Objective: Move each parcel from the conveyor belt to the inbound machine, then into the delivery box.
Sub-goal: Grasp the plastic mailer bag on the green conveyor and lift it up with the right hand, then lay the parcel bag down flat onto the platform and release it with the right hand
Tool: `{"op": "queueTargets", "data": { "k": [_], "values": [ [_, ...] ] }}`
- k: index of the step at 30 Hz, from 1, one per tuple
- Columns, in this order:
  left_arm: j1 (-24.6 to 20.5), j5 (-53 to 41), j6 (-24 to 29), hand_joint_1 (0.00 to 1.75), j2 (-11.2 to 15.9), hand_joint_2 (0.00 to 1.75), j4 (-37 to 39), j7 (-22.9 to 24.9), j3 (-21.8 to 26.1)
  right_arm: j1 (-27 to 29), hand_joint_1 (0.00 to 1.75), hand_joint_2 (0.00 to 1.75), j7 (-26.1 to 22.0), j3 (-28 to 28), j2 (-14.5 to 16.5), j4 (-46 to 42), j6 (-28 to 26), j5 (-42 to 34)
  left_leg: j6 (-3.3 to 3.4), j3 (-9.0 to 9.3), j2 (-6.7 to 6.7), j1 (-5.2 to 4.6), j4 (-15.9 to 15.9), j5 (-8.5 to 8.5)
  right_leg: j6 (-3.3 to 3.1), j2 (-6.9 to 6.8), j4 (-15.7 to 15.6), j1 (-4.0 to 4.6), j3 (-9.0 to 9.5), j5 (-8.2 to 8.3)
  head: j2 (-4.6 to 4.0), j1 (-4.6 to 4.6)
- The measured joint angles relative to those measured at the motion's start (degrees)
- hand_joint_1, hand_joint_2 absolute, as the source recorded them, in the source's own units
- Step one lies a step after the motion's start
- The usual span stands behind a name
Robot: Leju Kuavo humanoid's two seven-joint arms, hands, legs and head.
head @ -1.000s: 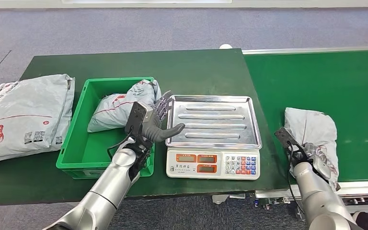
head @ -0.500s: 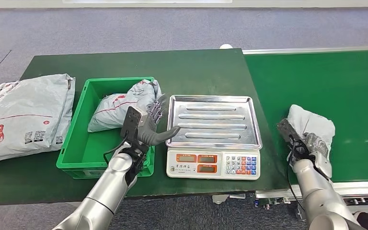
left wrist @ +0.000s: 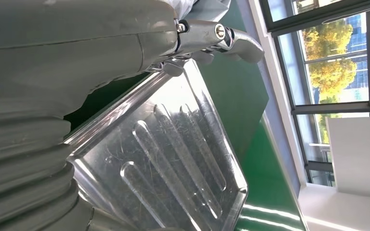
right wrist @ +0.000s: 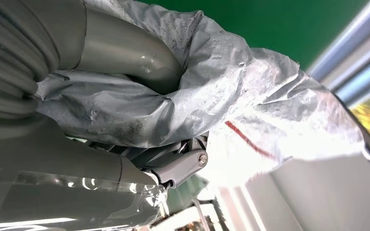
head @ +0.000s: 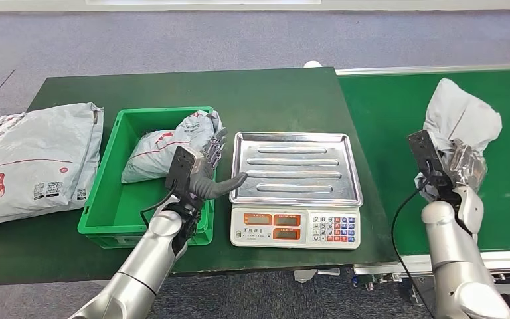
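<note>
From the head view, the right hand (head: 461, 174) grips a grey parcel (head: 459, 116) and holds it up above the green conveyor belt (head: 505, 86), which runs off the right-hand edge of the worktop (head: 172, 86). The bag stands crumpled above the fingers, folded on itself, so I judge it a soft poly mailer with light, yielding contents: it will sag and swing, not keep its shape. The film looks slick, so a bunch of gathered material deep in the palm should hold better than a pinch at a loose corner. The scale (head: 296, 187), which I take for the inbound machine, sits near the front edge with its steel tray bare. The left hand (head: 209, 169) hovers with fingers spread between the tray's left rim and the green box (head: 116, 199), holding nothing. One parcel in the box (head: 166, 149) lies against its far right corner, and a large flat bag (head: 33, 163) rests at the left edge of the worktop

In the left wrist view, the left hand's fingers (left wrist: 221, 38) hang apart just over the tray's (left wrist: 173, 154) corner, not clasping it

In the right wrist view, the thumb (right wrist: 125, 53) presses into wrinkled grey film (right wrist: 212, 91), the fingers wrapped beneath, a firm bunching hold
</note>
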Motion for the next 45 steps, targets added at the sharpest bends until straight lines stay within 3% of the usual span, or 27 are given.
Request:
{"op": "queueTargets", "data": {
  "k": [11,24,36,41,45],
  "values": [
    [-1.8,1.1,0.0,0.00,0.1,1.75,1.3,-1.0,0.0,-1.7,1.75,1.75,-3.9,8.0,-1.1,-4.3,2.3,-5.4,-0.01,-0.01,0.03,0.02,0.0,0.01,-0.01,0.07,0.0,0.02,0.01,0.01,0.00,0.01],
    [-5.1,2.7,0.4,0.00,-0.1,1.75,4.5,-1.1,-0.4,-4.5,1.75,1.75,-7.5,27.6,8.2,-2.7,10.4,-15.3,-0.12,0.02,0.05,0.18,0.0,0.07,-0.06,0.06,0.0,0.17,-0.01,0.01,0.00,-0.02],
    [-5.7,3.1,0.6,0.00,-0.1,1.75,5.7,-1.1,-0.6,-4.3,1.75,1.75,-8.1,31.6,8.9,-2.9,12.2,-17.9,-0.11,0.01,0.04,0.16,0.0,0.07,-0.04,0.05,0.0,0.16,0.00,0.03,0.00,0.00],
    [-6.0,3.7,1.0,0.00,-0.1,1.75,6.0,-1.0,-1.0,-2.3,1.74,1.75,-8.7,35.7,9.2,-5.5,13.4,-18.5,-0.13,0.01,0.06,0.19,0.0,0.06,-0.06,0.08,0.0,0.19,-0.01,0.01,0.00,0.00],
    [-6.1,3.7,1.1,0.00,-0.1,1.75,6.0,-1.0,-1.0,0.5,0.05,1.75,-7.3,39.8,10.1,-8.1,12.9,-17.2,-0.15,0.01,0.06,0.19,0.0,0.04,-0.08,0.08,0.0,0.19,-0.03,-0.01,0.00,0.00]
  ]
}}
